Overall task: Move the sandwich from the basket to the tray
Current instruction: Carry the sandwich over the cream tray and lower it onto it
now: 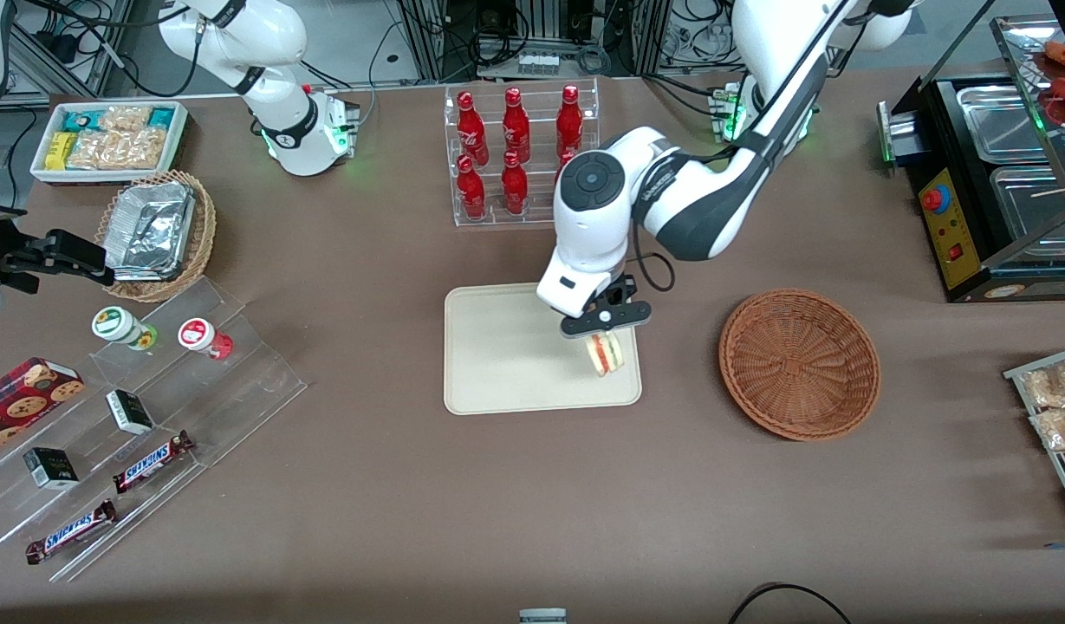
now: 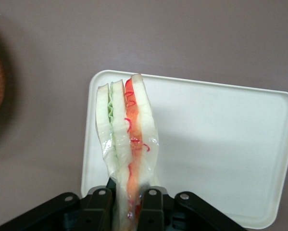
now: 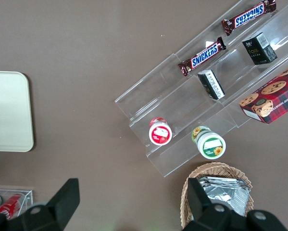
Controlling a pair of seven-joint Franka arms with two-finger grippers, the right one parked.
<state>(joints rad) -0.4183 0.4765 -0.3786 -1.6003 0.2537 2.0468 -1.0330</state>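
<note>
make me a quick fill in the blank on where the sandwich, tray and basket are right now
1. The gripper is shut on the ____.
2. The sandwich hangs above the ____, not yet set down.
3. The woven basket near the tray holds ____ sandwiches.
4. The rack farther from the front camera than the tray holds red ____.

Missing words: sandwich; tray; no; bottles

"SNICKERS" is printed on two chocolate bars (image 1: 153, 462) (image 1: 71, 531).
</note>
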